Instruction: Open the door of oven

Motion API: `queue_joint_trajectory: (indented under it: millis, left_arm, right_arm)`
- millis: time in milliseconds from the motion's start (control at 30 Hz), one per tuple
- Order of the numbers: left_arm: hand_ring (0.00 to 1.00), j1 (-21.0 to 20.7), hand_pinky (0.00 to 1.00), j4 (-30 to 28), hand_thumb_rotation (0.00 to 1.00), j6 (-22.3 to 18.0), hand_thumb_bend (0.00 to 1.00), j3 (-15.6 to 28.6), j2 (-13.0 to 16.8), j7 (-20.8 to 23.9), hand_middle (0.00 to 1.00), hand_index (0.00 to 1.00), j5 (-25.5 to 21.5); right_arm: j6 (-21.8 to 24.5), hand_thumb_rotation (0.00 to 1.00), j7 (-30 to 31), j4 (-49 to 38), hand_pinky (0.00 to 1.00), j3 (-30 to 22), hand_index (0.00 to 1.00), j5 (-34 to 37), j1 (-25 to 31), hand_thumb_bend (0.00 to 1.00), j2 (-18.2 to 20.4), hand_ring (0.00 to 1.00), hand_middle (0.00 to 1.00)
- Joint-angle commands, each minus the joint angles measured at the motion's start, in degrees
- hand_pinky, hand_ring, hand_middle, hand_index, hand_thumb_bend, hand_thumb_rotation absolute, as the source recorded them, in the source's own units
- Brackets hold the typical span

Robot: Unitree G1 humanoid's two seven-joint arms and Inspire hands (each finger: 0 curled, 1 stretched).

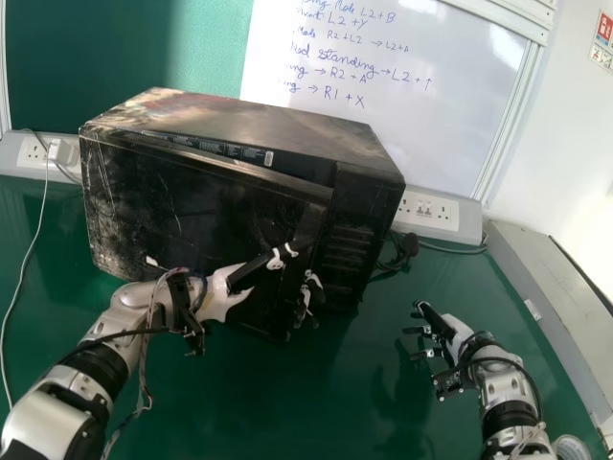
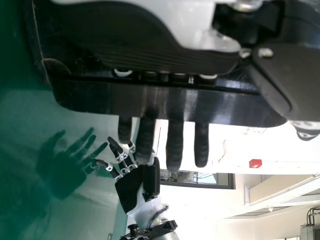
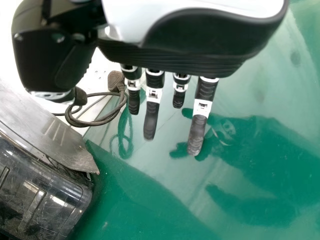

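Note:
The black oven (image 1: 316, 139) stands on the green table, its door (image 1: 196, 216) slightly ajar at the right side. My left hand (image 1: 222, 292) is at the door's right edge in the head view, with its fingers reaching across that edge. In the left wrist view, my left hand (image 2: 175, 145) has fairly straight fingers passing behind the dark door edge (image 2: 220, 105), which hides their middle parts. To the right of the oven, my right hand (image 1: 460, 331) is held over the table, apart from it. Relaxed, uncurled fingers of my right hand (image 3: 200, 42) appear in the right wrist view.
A black plug and cable (image 1: 407, 246) lie beside the oven's right side, near wall sockets (image 1: 428, 211). Behind the oven stands a whiteboard (image 1: 421, 105). A grey ledge (image 1: 541, 278) runs along the right. A thin white cable (image 1: 36, 244) hangs at the left.

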Motion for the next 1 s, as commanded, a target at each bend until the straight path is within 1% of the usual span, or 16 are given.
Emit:
queue_joint_trajectory:
  millis: [0, 33, 100, 200, 233, 400, 467, 500, 667, 700, 733, 767, 833, 867, 900, 967]
  left_arm:
    - [0.11, 1.2, 0.06, -1.5, 0.0, -0.3, 0.52, 0.3, 0.3, -2.0, 0.47, 0.48, -1.3]
    - [0.11, 1.5, 0.07, -1.9, 0.0, -1.2, 0.52, 0.3, 0.6, -2.2, 0.47, 0.48, -1.3]
    - [0.11, 2.1, 0.07, -2.6, 0.0, -3.4, 0.52, 0.4, 1.0, -2.8, 0.47, 0.48, -1.3]
    - [0.12, 2.8, 0.07, -3.4, 0.0, -4.6, 0.52, 0.6, 1.5, -4.1, 0.47, 0.47, -1.8]
    - [0.12, 2.9, 0.07, -3.8, 0.0, -4.3, 0.52, 0.6, 1.6, -5.0, 0.48, 0.47, -2.1]
    - [0.11, 4.4, 0.07, -7.3, 0.0, -2.6, 0.52, -0.6, 1.8, -8.9, 0.47, 0.48, -2.7]
    - [0.11, 5.3, 0.07, -8.9, 0.0, -2.1, 0.52, -0.9, 1.8, -10.2, 0.46, 0.48, -3.0]
    - [0.12, 5.8, 0.07, -9.9, 0.0, -1.5, 0.52, -1.0, 1.7, -11.0, 0.46, 0.48, -3.4]
    - [0.12, 9.8, 0.08, -18.9, 0.0, 1.7, 0.52, -2.1, 2.0, -10.9, 0.47, 0.48, -4.9]
    - [0.12, 10.8, 0.08, -20.8, 0.0, 2.3, 0.52, -2.3, 2.3, -10.6, 0.47, 0.48, -5.0]
    - [0.12, 11.8, 0.08, -22.9, 0.0, 3.0, 0.52, -2.6, 2.7, -10.3, 0.47, 0.48, -4.9]
    - [0.12, 12.7, 0.08, -24.7, 0.0, 3.8, 0.52, -2.8, 3.0, -10.1, 0.47, 0.48, -5.0]
    - [0.11, 14.5, 0.06, -28.2, 0.0, 6.0, 0.52, -3.0, 3.9, -9.9, 0.47, 0.48, -5.5]
    - [0.1, 15.3, 0.06, -29.7, 0.0, 7.2, 0.52, -3.0, 4.3, -9.7, 0.47, 0.48, -5.7]
    - [0.1, 16.0, 0.06, -30.8, 0.0, 8.1, 0.52, -2.9, 4.5, -9.7, 0.47, 0.48, -6.2]
    - [0.1, 17.2, 0.06, -32.3, 0.0, 9.9, 0.52, -2.3, 4.8, -9.8, 0.47, 0.48, -7.5]
  right_arm:
    - [0.3, 0.51, 0.2, 0.3, 0.67, 0.5, 0.95, -0.3, -0.3, 0.52, -0.3, 0.67, 0.75]
    - [0.4, 0.51, 0.1, 0.3, 0.73, 0.6, 0.95, -0.4, -0.3, 0.53, -0.3, 0.68, 0.75]
    - [0.5, 0.49, 0.2, 0.3, 0.73, 0.3, 0.94, -0.1, -0.4, 0.53, -0.2, 0.69, 0.74]
    - [0.5, 0.5, -0.1, 0.3, 0.67, 0.5, 0.94, -0.2, -0.4, 0.52, -0.2, 0.67, 0.73]
    - [0.6, 0.5, -0.1, 0.3, 0.69, 0.4, 0.94, -0.1, -0.4, 0.52, -0.1, 0.68, 0.73]
    - [0.8, 0.49, 0.0, 0.3, 0.67, 0.8, 0.93, -0.5, -0.6, 0.51, 0.0, 0.67, 0.75]
    - [0.6, 0.51, -0.1, 0.3, 0.71, 1.2, 0.93, -0.8, -0.6, 0.52, 0.0, 0.68, 0.75]
    - [0.5, 0.51, -0.3, 0.3, 0.75, 1.1, 0.93, -0.6, -0.5, 0.51, 0.1, 0.7, 0.74]
    - [0.2, 0.48, -0.7, 0.3, 0.73, 1.0, 0.93, -0.4, -0.4, 0.45, 0.2, 0.71, 0.75]
    - [0.2, 0.47, -0.7, 0.3, 0.7, 0.8, 0.93, -0.2, -0.4, 0.46, 0.3, 0.69, 0.74]
    - [0.2, 0.48, -0.9, 0.2, 0.74, 0.8, 0.93, -0.2, -0.4, 0.48, 0.3, 0.7, 0.74]
    - [0.4, 0.49, -1.1, 0.3, 0.74, 1.0, 0.93, -0.4, -0.4, 0.5, 0.3, 0.69, 0.73]
    - [1.0, 0.5, -1.5, 0.3, 0.78, 1.0, 0.92, -0.5, -0.5, 0.5, 0.4, 0.69, 0.73]
    - [1.1, 0.5, -1.4, 0.3, 0.76, 1.0, 0.92, -0.4, -0.6, 0.49, 0.4, 0.69, 0.72]
    - [1.1, 0.49, -1.3, 0.3, 0.71, 1.0, 0.92, -0.4, -0.6, 0.49, 0.3, 0.68, 0.72]
    - [0.8, 0.5, -1.2, 0.3, 0.68, 1.3, 0.91, -0.7, -0.6, 0.49, 0.2, 0.67, 0.71]
